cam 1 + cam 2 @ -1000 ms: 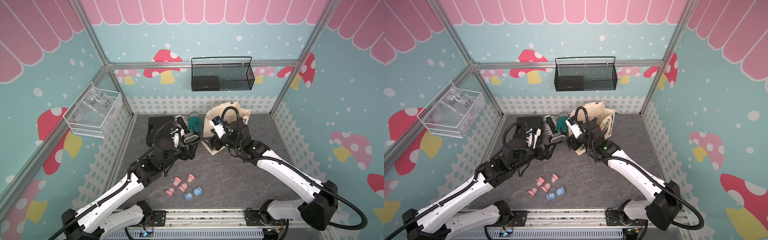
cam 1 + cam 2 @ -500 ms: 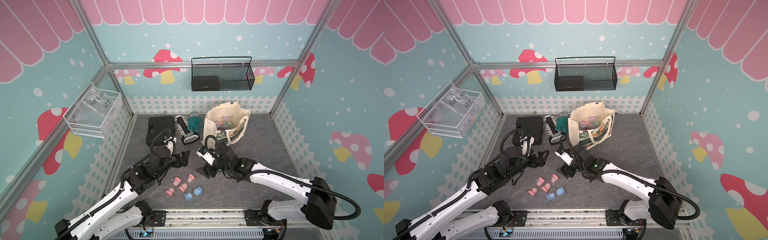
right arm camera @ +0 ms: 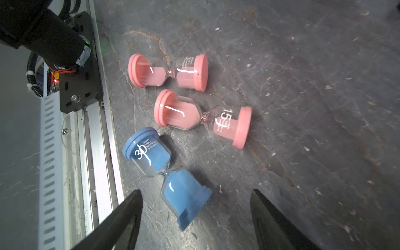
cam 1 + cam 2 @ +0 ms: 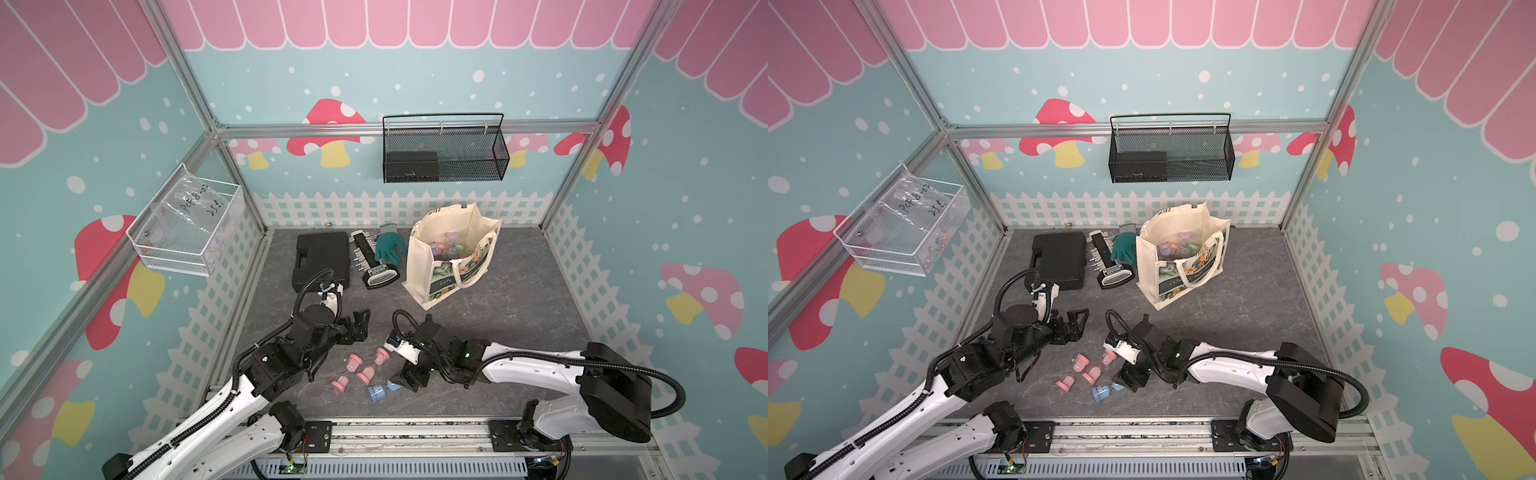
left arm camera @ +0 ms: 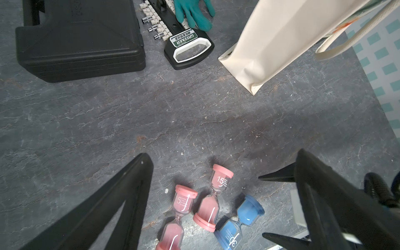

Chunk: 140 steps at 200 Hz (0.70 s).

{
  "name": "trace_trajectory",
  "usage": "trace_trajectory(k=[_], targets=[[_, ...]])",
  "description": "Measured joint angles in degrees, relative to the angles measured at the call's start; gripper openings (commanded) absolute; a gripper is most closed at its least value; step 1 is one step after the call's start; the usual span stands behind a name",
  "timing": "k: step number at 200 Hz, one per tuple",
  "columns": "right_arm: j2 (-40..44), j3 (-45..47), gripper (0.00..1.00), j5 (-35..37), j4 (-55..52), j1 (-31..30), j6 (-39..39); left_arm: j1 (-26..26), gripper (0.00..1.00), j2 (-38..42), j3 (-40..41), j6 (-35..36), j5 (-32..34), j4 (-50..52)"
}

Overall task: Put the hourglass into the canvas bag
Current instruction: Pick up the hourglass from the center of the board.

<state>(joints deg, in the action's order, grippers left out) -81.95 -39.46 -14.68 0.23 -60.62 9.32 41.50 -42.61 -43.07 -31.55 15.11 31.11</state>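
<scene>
A blue hourglass (image 3: 166, 175) lies on its side near the front rail, also seen in both top views (image 4: 382, 390) (image 4: 1106, 390). One of its caps lies between the fingers of my right gripper (image 3: 194, 192), which is open, low over the floor (image 4: 409, 376), and touching nothing. Two pink hourglasses (image 3: 167, 72) (image 3: 202, 121) lie beside it. My left gripper (image 5: 223, 153) is open and empty, hanging behind the pink ones (image 4: 359, 324). The canvas bag (image 4: 451, 257) stands upright at the back with its mouth open and purplish hourglasses inside (image 4: 446, 249).
A black case (image 4: 320, 259), a socket rail (image 4: 372, 266) and a green glove (image 4: 388, 249) lie left of the bag. A black wire basket (image 4: 444, 153) hangs on the back wall and a clear bin (image 4: 187, 232) on the left wall. The front rail (image 4: 395, 432) runs close in front of the blue hourglass.
Both arms have drawn back from the bag to the front. The right gripper has dropped beside the blue hourglass and the left has lowered behind the pink ones.
</scene>
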Motion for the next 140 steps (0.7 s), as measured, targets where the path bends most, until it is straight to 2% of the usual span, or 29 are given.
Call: trace_trajectory(k=[80,140], targets=[[-7.3,0.5,0.80,0.1,5.1,-2.5,-0.1,-0.2,0.99,2.4,1.0,-0.8,1.4,0.8],[-10.4,0.5,0.75,1.2,7.2,-2.5,-0.1,-0.2,0.99,2.3,1.0,-0.8,1.7,0.8]])
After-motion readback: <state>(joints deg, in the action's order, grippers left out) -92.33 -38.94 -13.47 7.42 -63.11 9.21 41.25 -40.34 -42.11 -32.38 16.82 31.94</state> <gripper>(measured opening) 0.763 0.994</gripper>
